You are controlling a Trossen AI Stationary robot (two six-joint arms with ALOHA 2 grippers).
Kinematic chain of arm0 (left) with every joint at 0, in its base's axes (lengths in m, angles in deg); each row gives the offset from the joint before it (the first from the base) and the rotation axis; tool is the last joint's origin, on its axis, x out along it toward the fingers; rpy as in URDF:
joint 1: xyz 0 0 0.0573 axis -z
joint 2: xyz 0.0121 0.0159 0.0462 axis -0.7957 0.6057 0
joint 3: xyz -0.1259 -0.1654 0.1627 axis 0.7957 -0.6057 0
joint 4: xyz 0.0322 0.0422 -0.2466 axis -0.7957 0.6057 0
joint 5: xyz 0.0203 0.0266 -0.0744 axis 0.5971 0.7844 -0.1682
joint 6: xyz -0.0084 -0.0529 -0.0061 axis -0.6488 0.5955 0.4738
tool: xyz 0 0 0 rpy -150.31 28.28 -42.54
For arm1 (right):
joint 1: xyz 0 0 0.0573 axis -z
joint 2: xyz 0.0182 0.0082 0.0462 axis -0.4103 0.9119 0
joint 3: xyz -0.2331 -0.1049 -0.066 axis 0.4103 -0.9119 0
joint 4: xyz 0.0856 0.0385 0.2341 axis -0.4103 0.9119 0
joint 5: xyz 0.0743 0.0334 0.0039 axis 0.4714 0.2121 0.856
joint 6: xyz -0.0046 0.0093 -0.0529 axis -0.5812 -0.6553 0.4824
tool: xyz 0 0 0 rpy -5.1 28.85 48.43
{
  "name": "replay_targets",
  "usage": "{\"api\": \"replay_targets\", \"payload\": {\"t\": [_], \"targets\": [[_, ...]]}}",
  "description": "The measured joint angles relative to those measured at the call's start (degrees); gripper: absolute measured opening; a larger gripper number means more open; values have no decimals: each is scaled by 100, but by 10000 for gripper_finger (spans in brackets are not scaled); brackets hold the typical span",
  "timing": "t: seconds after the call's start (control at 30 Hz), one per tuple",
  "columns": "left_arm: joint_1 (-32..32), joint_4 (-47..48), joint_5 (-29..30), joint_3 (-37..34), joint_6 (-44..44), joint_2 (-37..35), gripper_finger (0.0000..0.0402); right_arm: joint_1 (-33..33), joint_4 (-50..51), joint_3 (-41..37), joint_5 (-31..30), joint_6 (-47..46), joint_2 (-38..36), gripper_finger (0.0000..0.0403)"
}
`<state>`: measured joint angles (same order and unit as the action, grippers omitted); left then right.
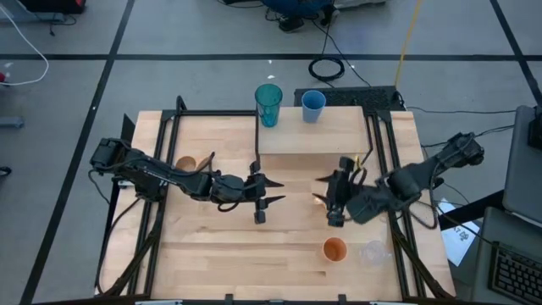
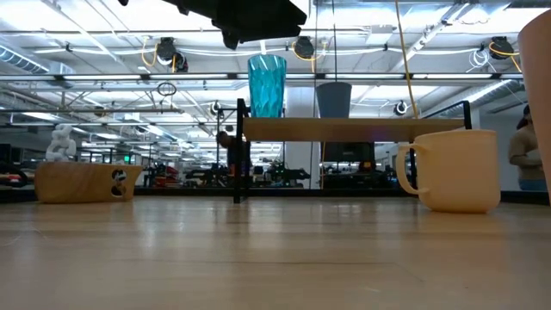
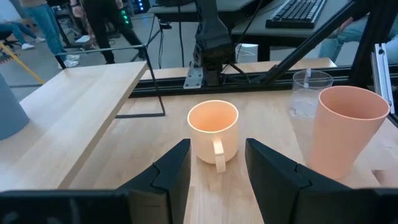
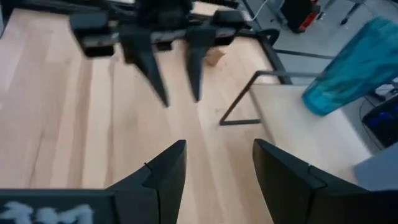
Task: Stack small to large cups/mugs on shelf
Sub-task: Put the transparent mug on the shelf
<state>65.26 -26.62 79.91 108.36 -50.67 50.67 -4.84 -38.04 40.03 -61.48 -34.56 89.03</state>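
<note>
Teal tumbler (image 1: 268, 104) and blue cup (image 1: 312, 106) stood on the shelf (image 1: 322, 135) at 12 o'clock, unstacked; orange mug (image 3: 213, 131), orange cup (image 1: 335, 250), clear cup (image 1: 373, 252) and wooden mug (image 1: 185, 163) remained on the worktop (image 1: 220, 246), left pincer (image 1: 273, 193) and right pincer (image 1: 325, 191) both spread, empty.

Robotics lab: ceiling trusses (image 2: 129, 79), floor cables (image 1: 326, 68), keyboard (image 3: 305, 12).

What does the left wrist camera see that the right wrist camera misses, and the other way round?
Only the left wrist view shows the orange handled mug, the orange cup and the clear handled cup. Only the right wrist view shows the teal tumbler standing on the shelf and the left gripper, open and empty. Both show the shelf and the wooden table.
</note>
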Motion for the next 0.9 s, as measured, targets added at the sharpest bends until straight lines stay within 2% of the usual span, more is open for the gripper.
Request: {"api": "replay_targets", "payload": {"t": [0.13, 0.3, 0.57, 0.9], "targets": [[58, 11, 7, 0, -7, 0, 154, -209, -67, -294, 1, -381, 0, 176], [158, 110, 6, 0, -23, 0, 154, -443, 284, -252, 127, -1118, -37, 176], [211, 203, 4, 0, -131, 0, 154, -389, 1111, 195, 1562, -2373, -125, 174], [209, 219, 2, 0, -136, 0, 154, -588, 2362, 319, 2839, -3953, 79, 152]]}}
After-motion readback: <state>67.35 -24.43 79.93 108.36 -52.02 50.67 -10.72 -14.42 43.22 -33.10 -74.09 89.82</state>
